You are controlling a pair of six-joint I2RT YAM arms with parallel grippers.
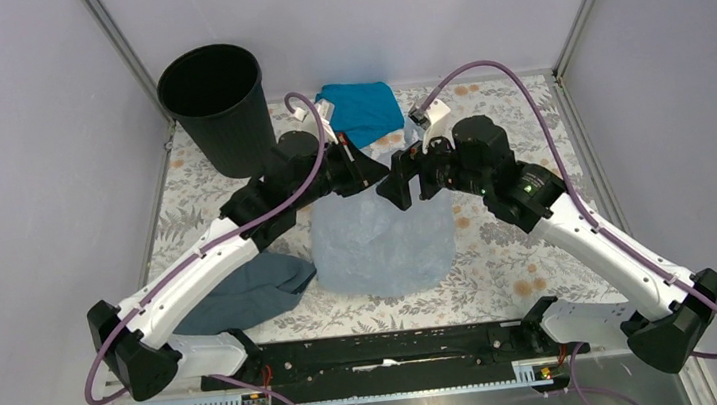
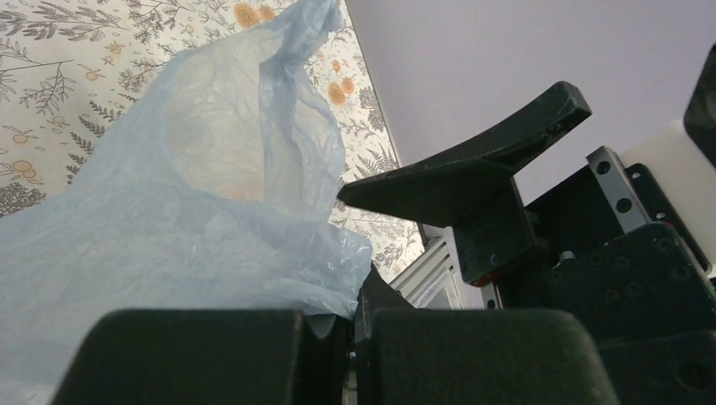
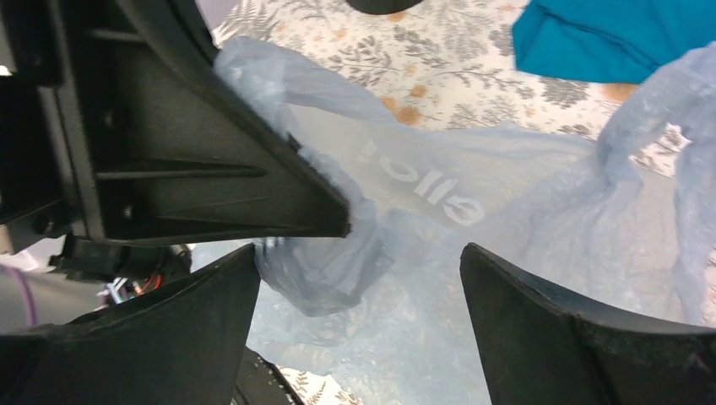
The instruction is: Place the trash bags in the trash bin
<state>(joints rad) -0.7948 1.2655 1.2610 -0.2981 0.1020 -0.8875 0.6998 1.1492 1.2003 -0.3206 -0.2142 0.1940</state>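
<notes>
Currently we judge the step as pickup. Top view: the trash bag (image 1: 384,245), thin wrinkled pale-blue film, lies on the bench (image 1: 530,245), apart from the tapered black trash bin (image 1: 232,140); left tool (image 1: 371,171) and right tool (image 1: 393,189) meet at its far edge. Left wrist view: the left tool clamps a fold. Right wrist view: the right tool's fingers (image 3: 574,337) stand apart, straddling film. Next: draw the right tool away from the bag.

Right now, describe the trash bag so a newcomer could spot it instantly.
On the floral table, look at the centre. The trash bag lies there, pinched at its far edge by the left gripper. Unlike the teal cloth behind it and the dark grey cloth to its left, it is pale blue, filmy and see-through.
</notes>
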